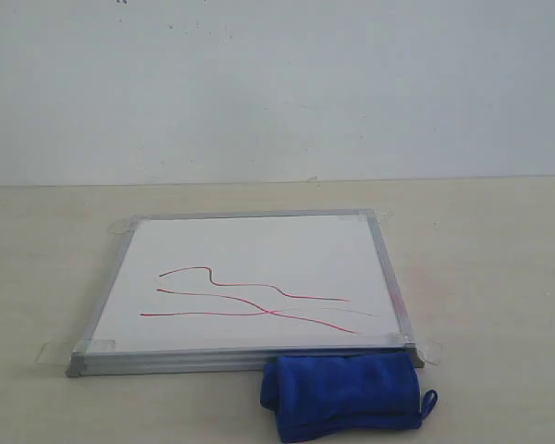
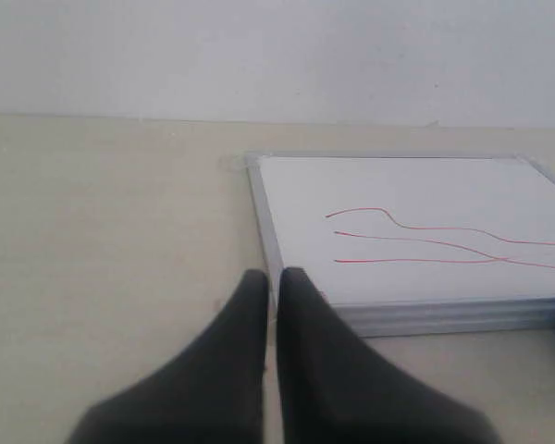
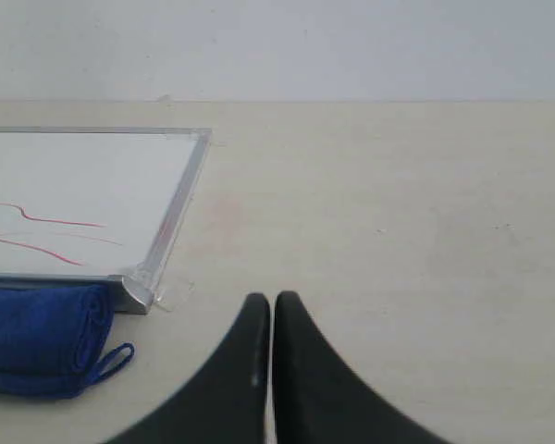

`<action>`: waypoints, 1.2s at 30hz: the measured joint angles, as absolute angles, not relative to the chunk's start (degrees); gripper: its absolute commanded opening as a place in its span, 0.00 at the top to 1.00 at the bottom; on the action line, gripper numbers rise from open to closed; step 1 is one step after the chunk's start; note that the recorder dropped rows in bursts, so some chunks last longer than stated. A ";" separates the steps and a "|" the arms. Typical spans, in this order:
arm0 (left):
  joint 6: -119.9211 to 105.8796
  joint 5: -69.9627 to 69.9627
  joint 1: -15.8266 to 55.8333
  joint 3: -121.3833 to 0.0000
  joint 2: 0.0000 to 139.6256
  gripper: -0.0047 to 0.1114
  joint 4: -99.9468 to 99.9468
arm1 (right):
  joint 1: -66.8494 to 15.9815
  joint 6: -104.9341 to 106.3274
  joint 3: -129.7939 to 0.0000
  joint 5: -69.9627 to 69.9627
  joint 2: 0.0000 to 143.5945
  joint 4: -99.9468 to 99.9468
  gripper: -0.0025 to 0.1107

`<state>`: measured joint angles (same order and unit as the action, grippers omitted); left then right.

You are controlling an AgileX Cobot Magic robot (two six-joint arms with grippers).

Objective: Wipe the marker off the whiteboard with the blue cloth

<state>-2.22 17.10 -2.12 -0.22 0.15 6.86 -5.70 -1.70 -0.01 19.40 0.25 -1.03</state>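
Note:
The whiteboard [image 1: 259, 277] lies flat on the table, silver-framed, with taped corners. Thin wavy red marker [image 1: 259, 301] lines cross its nearer half. The folded blue cloth [image 1: 342, 393] rests on the table against the board's front right corner, its loop at the right end. Neither gripper appears in the exterior view. In the left wrist view my left gripper [image 2: 274, 277] is shut and empty, short of the whiteboard [image 2: 416, 231] near its front left corner, with the marker [image 2: 425, 242] lines beyond. My right gripper [image 3: 272, 301] is shut and empty, off to the right of the blue cloth [image 3: 42, 338] and the whiteboard [image 3: 92, 185].
A beige table [image 1: 490, 259] extends around the board to a plain white wall [image 1: 277, 83] behind. A faint pinkish smudge [image 3: 227, 217] marks the table just right of the board.

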 measured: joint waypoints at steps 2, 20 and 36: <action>-2.22 17.10 -2.12 -0.22 0.15 0.93 6.86 | -5.70 -1.70 -0.01 19.40 0.25 -1.03 0.97; -2.22 17.10 -2.12 -0.22 0.15 0.93 6.86 | -5.70 -1.70 -0.01 19.40 0.25 -1.03 0.97; -2.22 17.10 -2.12 -0.22 0.15 0.93 6.86 | -5.70 -0.52 -0.01 0.66 0.25 -1.03 0.97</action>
<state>-2.22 17.10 -2.12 -0.22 0.15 6.86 -5.70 -0.52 -0.01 0.66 0.25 -1.03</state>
